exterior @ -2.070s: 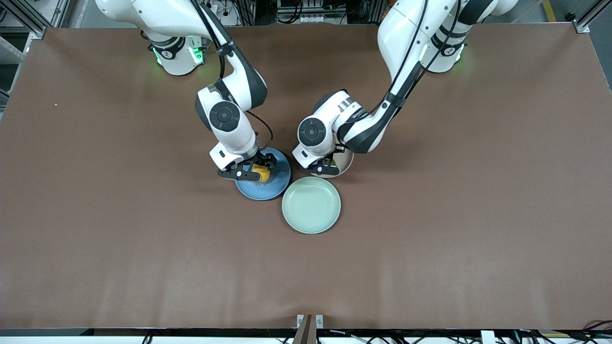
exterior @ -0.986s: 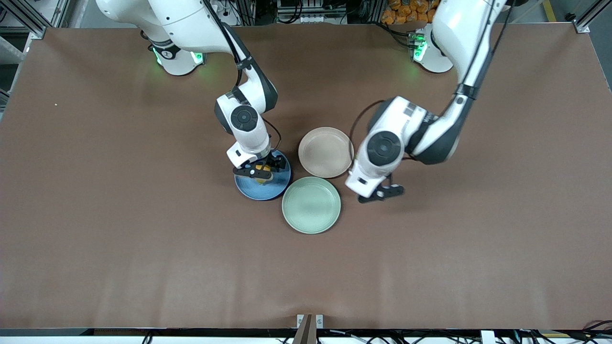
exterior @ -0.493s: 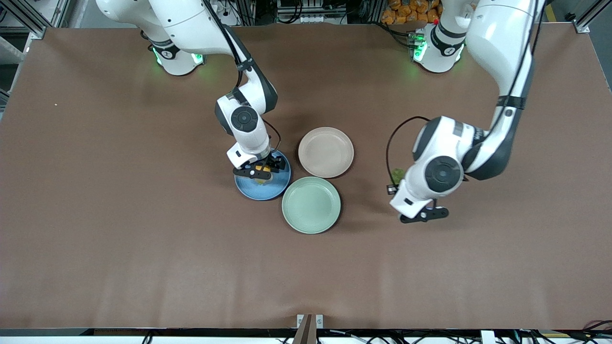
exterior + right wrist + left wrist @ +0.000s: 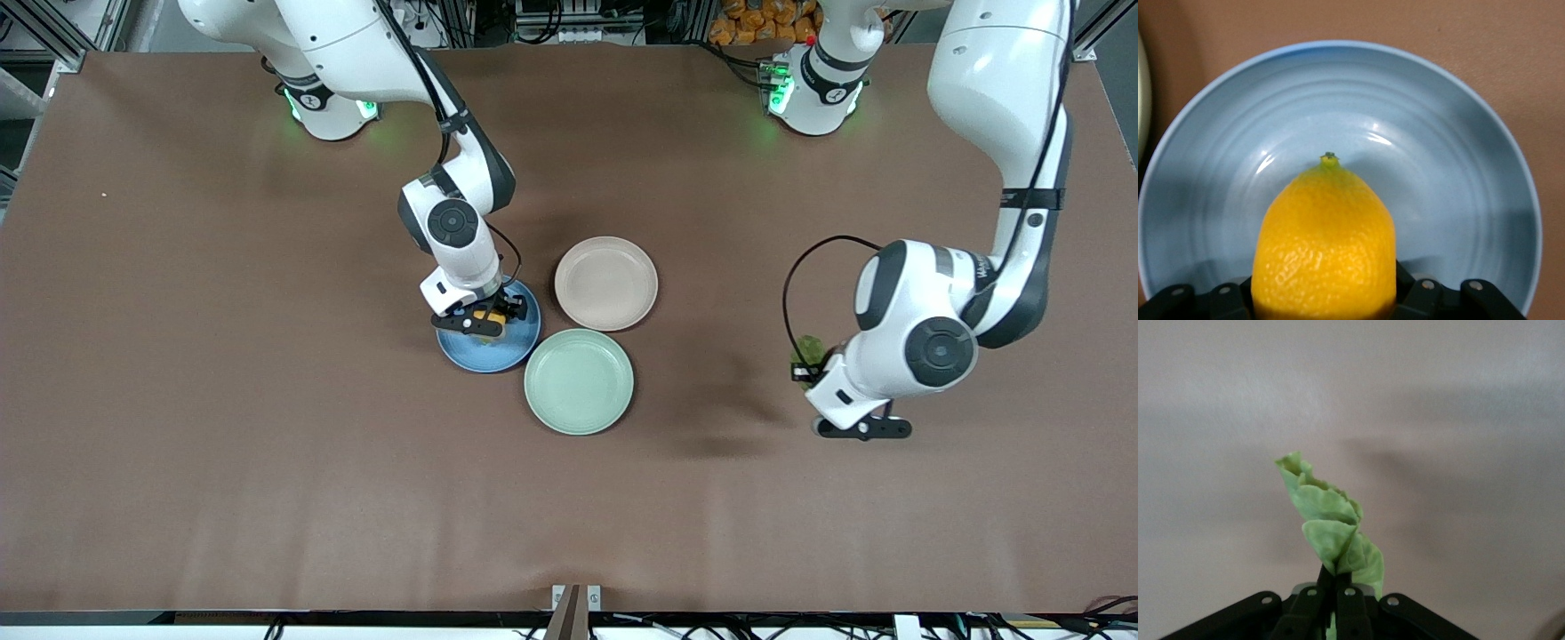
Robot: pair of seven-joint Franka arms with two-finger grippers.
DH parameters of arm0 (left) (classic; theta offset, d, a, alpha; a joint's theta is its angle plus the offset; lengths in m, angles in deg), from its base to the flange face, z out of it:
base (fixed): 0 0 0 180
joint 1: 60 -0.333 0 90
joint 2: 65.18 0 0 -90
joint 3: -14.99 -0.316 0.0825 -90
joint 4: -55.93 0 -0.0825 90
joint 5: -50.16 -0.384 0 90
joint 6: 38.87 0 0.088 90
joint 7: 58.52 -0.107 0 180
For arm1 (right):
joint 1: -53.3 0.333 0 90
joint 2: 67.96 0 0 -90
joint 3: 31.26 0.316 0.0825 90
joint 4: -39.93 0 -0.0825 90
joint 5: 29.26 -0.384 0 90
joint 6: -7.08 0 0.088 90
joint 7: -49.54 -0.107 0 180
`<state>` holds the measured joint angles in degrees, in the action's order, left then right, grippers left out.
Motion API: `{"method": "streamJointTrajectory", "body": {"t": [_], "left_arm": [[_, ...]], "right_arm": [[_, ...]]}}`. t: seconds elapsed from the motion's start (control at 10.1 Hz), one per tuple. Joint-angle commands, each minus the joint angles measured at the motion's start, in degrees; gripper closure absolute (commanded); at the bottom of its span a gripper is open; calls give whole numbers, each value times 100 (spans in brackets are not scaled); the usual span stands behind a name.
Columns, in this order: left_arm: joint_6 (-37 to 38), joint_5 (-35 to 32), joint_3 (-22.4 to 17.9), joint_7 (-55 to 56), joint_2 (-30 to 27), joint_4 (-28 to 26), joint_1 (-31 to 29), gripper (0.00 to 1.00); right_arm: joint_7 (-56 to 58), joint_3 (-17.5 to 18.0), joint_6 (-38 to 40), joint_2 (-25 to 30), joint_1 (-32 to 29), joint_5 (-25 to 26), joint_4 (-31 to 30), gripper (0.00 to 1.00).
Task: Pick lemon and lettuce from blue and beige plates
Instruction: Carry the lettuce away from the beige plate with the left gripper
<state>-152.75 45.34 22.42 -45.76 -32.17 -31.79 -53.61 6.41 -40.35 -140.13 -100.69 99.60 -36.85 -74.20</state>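
left gripper (image 4: 831, 391) fingers closed, raised, right gripper (image 4: 484, 322) fingers closing, low

No legible text, labels, nos. or signs in any view.

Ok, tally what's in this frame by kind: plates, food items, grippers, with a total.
Plates: 3 (blue plate, beige plate, mint-green plate)
Food items: 2 (lemon, lettuce)
Grippers: 2 (right gripper on the lemon, left gripper holding the lettuce)
Total: 7
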Motion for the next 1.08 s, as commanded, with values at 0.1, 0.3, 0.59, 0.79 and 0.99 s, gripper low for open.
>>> {"method": "streamJointTrajectory", "body": {"t": [0.1, 0.3, 0.59, 0.79, 0.99], "left_arm": [[-966, -212, 66, -107, 240, -96, 2, 39], [-1109, -248, 66, -371, 329, -113, 20, 0], [-1633, -178, 92, -406, 293, -227, -112, 0], [-2538, -177, 84, -397, 189, -892, -243, 0], [-2683, -221, 75, -389, -30, -1316, -244, 0]], "right_arm": [[-99, -23, 1279, -49, -164, -58, 793, 49], [-38, -23, 1773, 21, -313, -49, 1085, 49], [172, -23, 2073, 109, -559, -41, 1340, 49], [532, -23, 2537, 118, -796, -41, 1690, 49], [980, -23, 3073, 118, -1077, -41, 2068, 49]]}}
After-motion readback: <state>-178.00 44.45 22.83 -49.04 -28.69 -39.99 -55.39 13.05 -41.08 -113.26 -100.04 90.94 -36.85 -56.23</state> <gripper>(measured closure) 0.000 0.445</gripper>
